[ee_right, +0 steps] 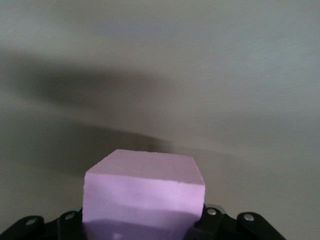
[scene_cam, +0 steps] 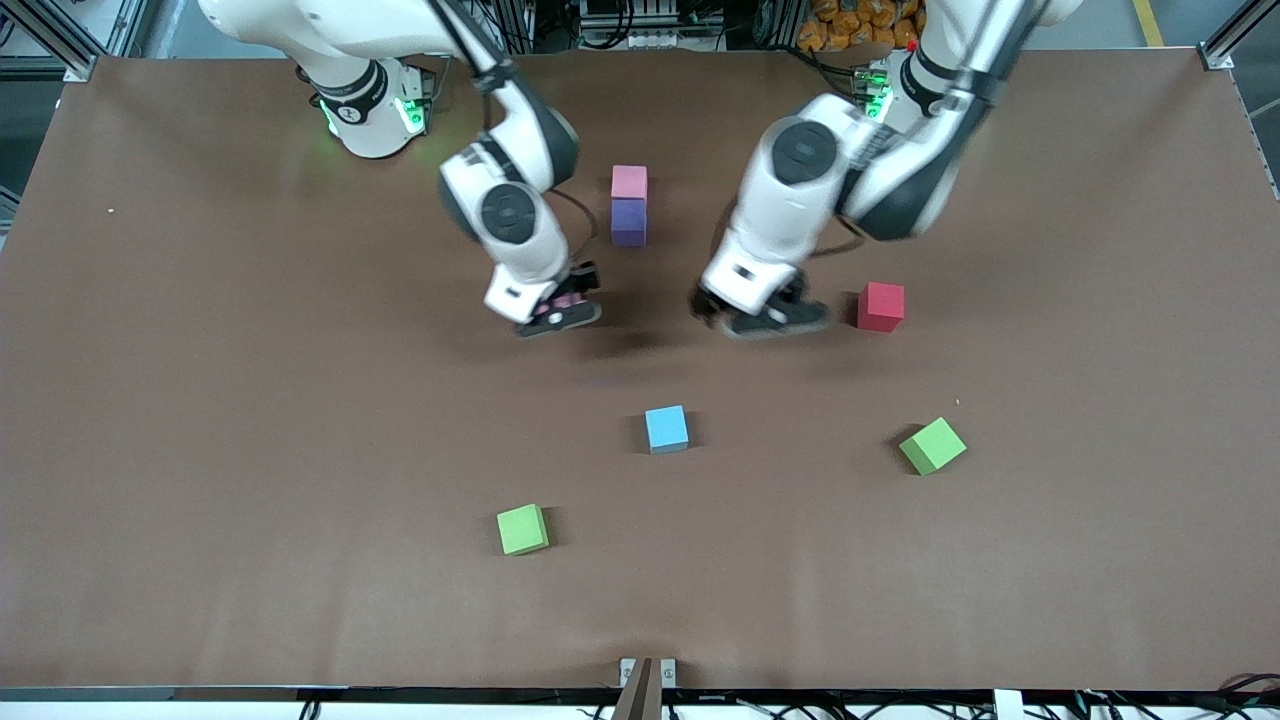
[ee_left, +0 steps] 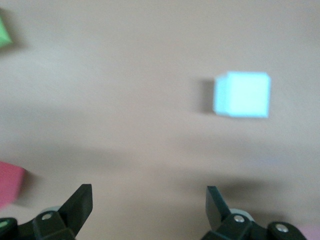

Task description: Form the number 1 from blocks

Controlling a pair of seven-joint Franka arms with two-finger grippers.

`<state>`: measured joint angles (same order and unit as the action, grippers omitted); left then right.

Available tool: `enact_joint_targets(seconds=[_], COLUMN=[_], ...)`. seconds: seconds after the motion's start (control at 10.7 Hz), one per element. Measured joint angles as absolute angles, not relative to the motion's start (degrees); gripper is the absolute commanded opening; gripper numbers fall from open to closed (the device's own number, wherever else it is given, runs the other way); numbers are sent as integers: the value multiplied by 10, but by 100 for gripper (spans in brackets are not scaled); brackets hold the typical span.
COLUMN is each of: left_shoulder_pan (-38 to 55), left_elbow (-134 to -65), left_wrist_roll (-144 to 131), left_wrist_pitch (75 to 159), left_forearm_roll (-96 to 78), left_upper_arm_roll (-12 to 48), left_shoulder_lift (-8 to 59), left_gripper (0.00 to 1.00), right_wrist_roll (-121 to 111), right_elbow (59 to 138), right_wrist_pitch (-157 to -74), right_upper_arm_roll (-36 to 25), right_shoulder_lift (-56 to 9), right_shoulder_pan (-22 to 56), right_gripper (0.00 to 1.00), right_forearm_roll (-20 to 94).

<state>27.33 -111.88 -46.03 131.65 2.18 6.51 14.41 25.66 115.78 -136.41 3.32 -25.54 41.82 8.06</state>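
A pink block (scene_cam: 629,182) and a purple block (scene_cam: 628,221) touch in a short line near the robots' bases. My right gripper (scene_cam: 558,312) hangs above the table beside that line, shut on the second pink block (ee_right: 145,192). My left gripper (scene_cam: 762,318) is open and holds nothing (ee_left: 149,200); it hovers close to the red block (scene_cam: 880,306). The light blue block (scene_cam: 666,428) lies nearer the front camera; in the left wrist view the light blue block (ee_left: 243,94) sits ahead of the open fingers. Two green blocks (scene_cam: 932,445) (scene_cam: 523,528) lie nearer still. No orange block shows.
The brown table (scene_cam: 200,400) is bare toward both ends. The left wrist view catches the red block (ee_left: 10,182) and a green block (ee_left: 4,31) at its edges.
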Motion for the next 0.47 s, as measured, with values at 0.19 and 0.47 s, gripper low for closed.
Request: enact_joint_targets(seconds=[0.19,0.47], left_shoulder_pan=[252,210], left_elbow=[-1117,-1110], left_wrist_roll=[-395,-361], left_wrist_pitch=[1316,1316], left_forearm_roll=[22,22], left_upper_arm_roll=[18,-22], left_shoulder_lift=[142,141], left_gripper=[100,100], right_wrist_roll=[325,367], right_elbow=[1126,1116], right_wrist_pitch=[-1410,-1433], right_upper_arm_roll=[33,27], right_shoulder_lift=[-314,-334], right_shoulder_pan=[469,497], right_gripper=[0,0], right_forearm_roll=[81,80])
